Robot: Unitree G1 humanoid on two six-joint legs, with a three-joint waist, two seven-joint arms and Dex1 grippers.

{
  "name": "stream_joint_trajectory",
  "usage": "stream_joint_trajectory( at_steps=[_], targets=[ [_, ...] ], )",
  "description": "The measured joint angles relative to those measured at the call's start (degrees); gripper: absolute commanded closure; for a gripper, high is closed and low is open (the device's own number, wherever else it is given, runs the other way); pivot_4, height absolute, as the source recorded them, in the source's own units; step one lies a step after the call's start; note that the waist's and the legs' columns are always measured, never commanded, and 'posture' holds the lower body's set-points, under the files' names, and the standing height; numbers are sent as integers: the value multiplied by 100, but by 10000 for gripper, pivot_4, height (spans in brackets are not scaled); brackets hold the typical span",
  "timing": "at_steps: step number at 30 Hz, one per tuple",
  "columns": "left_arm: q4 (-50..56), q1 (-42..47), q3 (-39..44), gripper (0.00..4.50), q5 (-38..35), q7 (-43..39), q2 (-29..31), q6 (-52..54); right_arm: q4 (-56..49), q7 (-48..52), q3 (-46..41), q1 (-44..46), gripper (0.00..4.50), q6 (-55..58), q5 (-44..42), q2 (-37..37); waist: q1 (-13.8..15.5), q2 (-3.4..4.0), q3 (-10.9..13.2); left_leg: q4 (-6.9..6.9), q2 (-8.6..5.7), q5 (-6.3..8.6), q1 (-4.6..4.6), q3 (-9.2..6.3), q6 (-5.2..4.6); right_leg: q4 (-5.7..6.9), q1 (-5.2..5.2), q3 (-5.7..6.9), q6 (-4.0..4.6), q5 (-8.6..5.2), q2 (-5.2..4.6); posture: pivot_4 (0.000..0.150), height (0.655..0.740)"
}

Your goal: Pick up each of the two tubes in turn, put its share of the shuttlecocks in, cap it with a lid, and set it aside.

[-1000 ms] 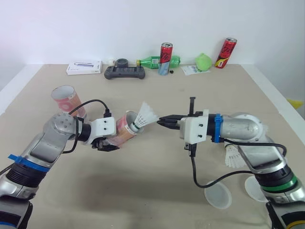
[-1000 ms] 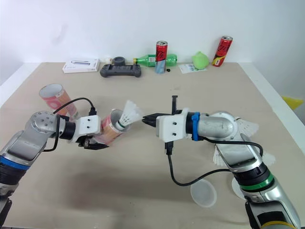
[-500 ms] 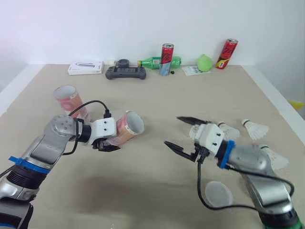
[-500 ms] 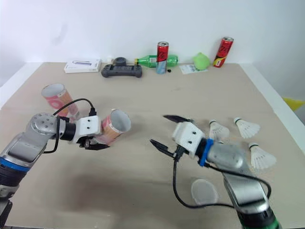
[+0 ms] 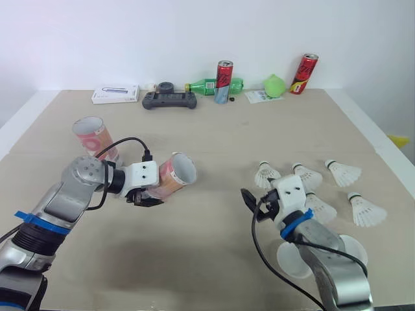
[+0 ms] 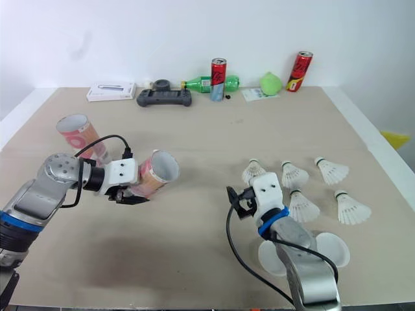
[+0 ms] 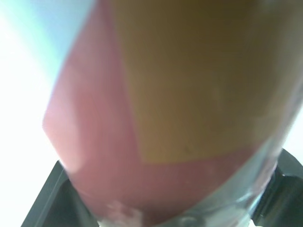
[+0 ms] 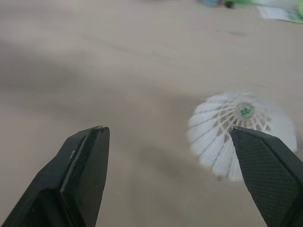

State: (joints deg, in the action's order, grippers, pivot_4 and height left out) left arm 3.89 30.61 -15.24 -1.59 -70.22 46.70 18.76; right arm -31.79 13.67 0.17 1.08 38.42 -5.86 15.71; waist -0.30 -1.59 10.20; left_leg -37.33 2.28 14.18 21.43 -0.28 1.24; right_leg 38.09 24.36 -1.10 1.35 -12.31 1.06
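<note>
Pink tube (image 5: 170, 178) is sitting clamped in the left fingers (image 7: 52, 198) left of centre, right fingers (image 8: 80, 165) are gaping wide, empty, by the nearest shuttlecock (image 8: 236, 113) right of centre; I'm guessing feather-light, crushable skirt, but pinching the skirt.

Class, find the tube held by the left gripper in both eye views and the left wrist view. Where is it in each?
Left eye view: tube left of centre, tilted, open mouth facing the robot's right.
Right eye view: tube left of centre, same tilt.
Left wrist view: tube close up, its pink and tan wall facing the camera.
Shared landmark: the left gripper clamped on its lower end.
</note>
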Motion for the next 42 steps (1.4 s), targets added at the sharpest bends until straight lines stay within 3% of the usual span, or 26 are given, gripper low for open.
stream_joint_trajectory(
  at_steps=[7,8,11,16,19,26,34,42],
  targets=[
    [22,8,9,14672,5,-29,-26,-4,886,-614,1,551,1441,47,251,-479,-1,2,-1,6,-26,10,15,-12,-19,0,1,-8,-8,-8,-14,1500,7400],
    [28,2,11,14672,5,-22,-26,0,976,-666,-1,578,3603,44,284,-506,-4,2,-1,6,-30,10,14,-12,-19,0,1,-8,-8,-8,-16,1500,7400],
    [57,-46,42,14672,7,2,-26,18,1217,-769,3,693,13553,-66,347,-559,-39,2,-1,6,-40,6,14,-13,-27,0,0,-8,-8,-8,-26,1500,7400],
    [119,-86,55,14672,22,32,-26,39,1470,-797,5,834,37572,-225,464,-543,-80,2,-1,6,-55,-2,15,-17,-40,0,-4,-14,-11,-6,-33,1500,7400],
    [130,-92,57,14672,39,64,-26,47,1505,-752,9,860,44472,-289,511,-448,-82,2,-1,7,-56,-2,17,-19,-40,0,-4,-14,-13,-7,-34,1500,7400],
    [181,-119,73,14672,45,114,-35,128,1366,-84,188,844,44472,-1004,512,175,-86,8,3,8,-60,-3,17,-23,-42,-1,-4,-13,-17,-10,-35,1500,7400],
    [104,-101,86,14672,52,128,-123,112,820,2505,292,1797,44472,-2636,-443,1594,-89,18,12,5,-75,-10,17,-36,-53,-3,-14,-17,-24,-12,-36,1500,7400],
    [6,-87,143,14672,52,128,-212,97,1035,4031,933,2428,44472,-3743,-149,2511,-81,15,10,8,-83,-10,18,-58,-53,-10,-27,-9,-34,-21,-38,1500,7400]
  ],
)
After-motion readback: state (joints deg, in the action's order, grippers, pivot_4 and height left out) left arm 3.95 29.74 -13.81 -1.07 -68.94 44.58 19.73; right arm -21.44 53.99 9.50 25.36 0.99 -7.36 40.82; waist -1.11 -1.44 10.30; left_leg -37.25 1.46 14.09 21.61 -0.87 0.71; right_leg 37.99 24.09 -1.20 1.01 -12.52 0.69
